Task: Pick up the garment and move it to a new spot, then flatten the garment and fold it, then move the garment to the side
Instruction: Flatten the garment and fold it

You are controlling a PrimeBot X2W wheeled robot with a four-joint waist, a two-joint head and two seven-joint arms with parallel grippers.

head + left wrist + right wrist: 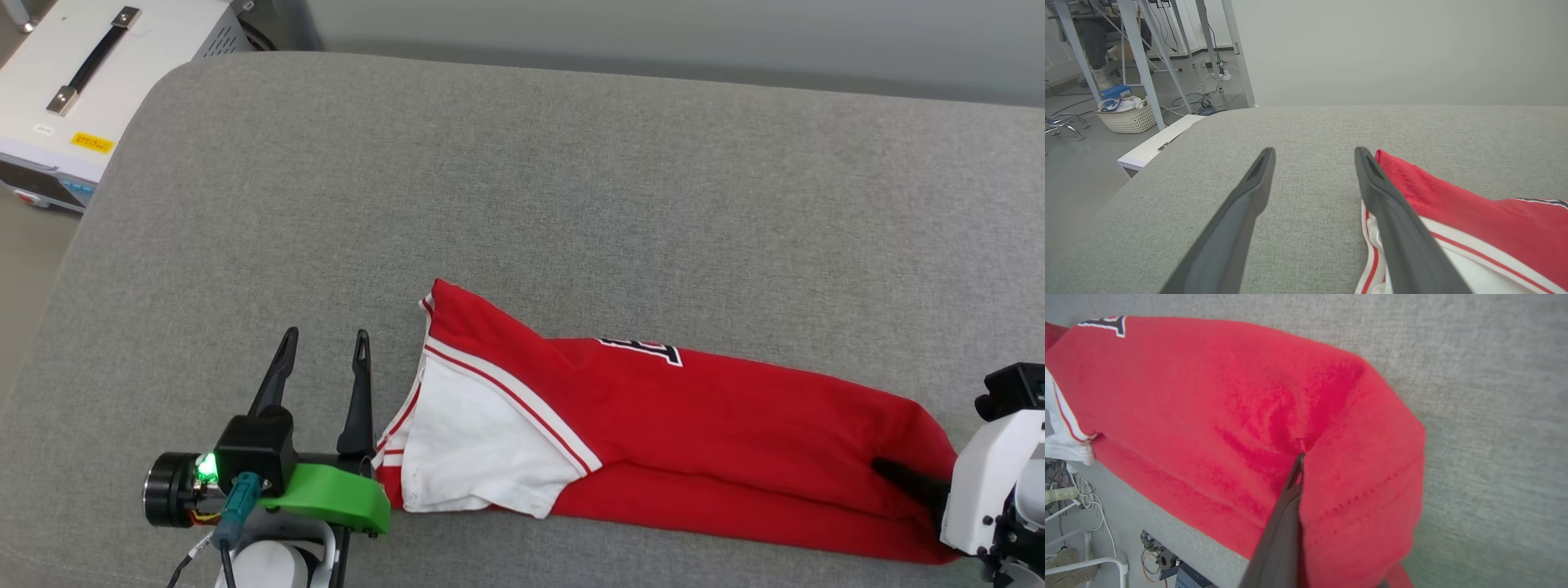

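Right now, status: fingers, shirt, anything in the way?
Left gripper open, empty, beside shirt's sleeve end. Right gripper shut on hem end. Shirt lies in a long strip on grey cushion. White case beyond cushion's far left corner, well apart.

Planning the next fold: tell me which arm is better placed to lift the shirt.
Right. The right gripper is shut on the shirt's red end; the left gripper stands open beside the white sleeve, holding nothing.
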